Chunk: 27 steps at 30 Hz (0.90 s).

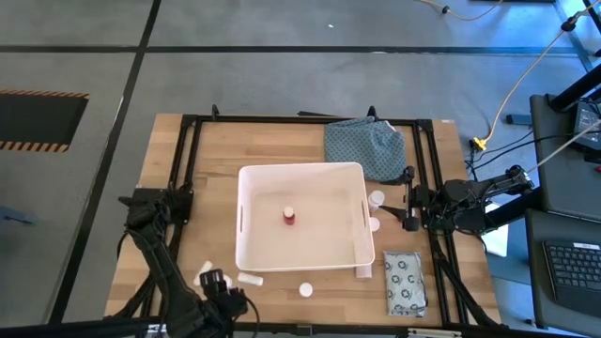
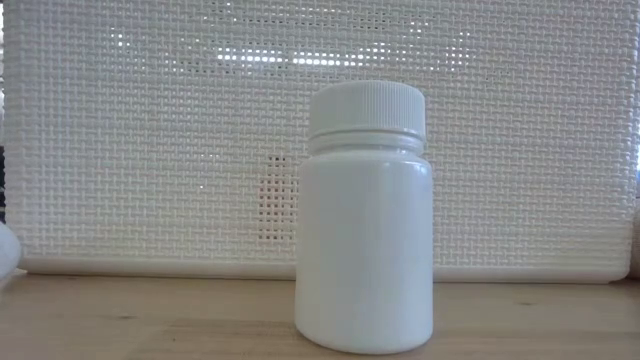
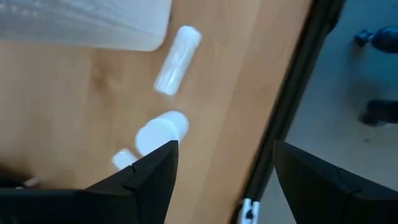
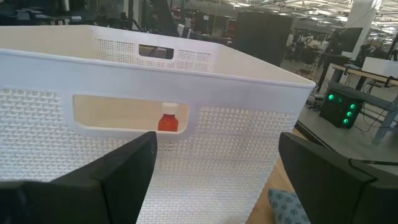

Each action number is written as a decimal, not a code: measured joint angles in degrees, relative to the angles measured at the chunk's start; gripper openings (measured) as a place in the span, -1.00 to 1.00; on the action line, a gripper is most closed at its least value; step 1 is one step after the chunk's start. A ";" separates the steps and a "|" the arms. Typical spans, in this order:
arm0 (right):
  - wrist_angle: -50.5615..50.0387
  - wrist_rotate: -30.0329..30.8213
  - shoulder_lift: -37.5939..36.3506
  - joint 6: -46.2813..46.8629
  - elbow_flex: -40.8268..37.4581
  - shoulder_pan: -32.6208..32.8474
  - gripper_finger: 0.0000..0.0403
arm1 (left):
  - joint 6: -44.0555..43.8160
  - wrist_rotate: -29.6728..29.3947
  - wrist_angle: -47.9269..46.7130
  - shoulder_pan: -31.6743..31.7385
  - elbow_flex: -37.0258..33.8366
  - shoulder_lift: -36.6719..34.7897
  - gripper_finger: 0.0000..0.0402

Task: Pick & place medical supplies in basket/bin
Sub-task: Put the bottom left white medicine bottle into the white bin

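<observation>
The white bin (image 1: 300,252) stands mid-table with the small red bottle (image 1: 289,217) upright inside; the right wrist view shows that bottle (image 4: 168,119) through the bin's slot handle (image 4: 112,115). My right gripper (image 1: 394,209) (image 4: 217,152) is open, level at the bin's right wall, between two white bottles (image 1: 377,198) (image 1: 374,223). My left gripper (image 1: 214,282) (image 3: 227,155) is open over the near-left corner, beside a white bottle (image 3: 160,132) and a lying white tube (image 3: 177,59). Another white bottle (image 2: 365,215) stands upright before the bin's near wall. The ring-print packet (image 1: 405,283) lies flat near-right.
The blue-green patterned cloth (image 1: 366,147) is bunched at the bin's far-right corner. A short white tube (image 1: 363,271) lies at the bin's near-right corner. A black frame rail (image 3: 292,99) borders the table.
</observation>
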 joint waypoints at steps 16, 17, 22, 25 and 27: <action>0.00 0.00 0.00 -0.01 0.00 0.00 0.68 | -3.92 1.48 2.20 0.00 -0.33 0.00 0.27; 0.01 0.00 0.00 -0.01 0.00 -0.01 0.68 | -4.67 1.65 1.16 0.00 -0.57 0.00 0.27; 0.00 0.00 0.00 -0.01 0.00 -0.02 0.68 | -6.54 1.61 -3.07 -0.17 -1.16 0.00 0.27; 0.00 0.00 0.00 0.01 0.00 0.00 0.68 | -2.63 1.15 -2.77 -0.22 -1.83 -0.09 0.27; 0.02 0.00 0.00 -0.01 0.00 -0.01 0.68 | 0.06 2.71 -2.81 -0.22 -3.31 -0.09 0.27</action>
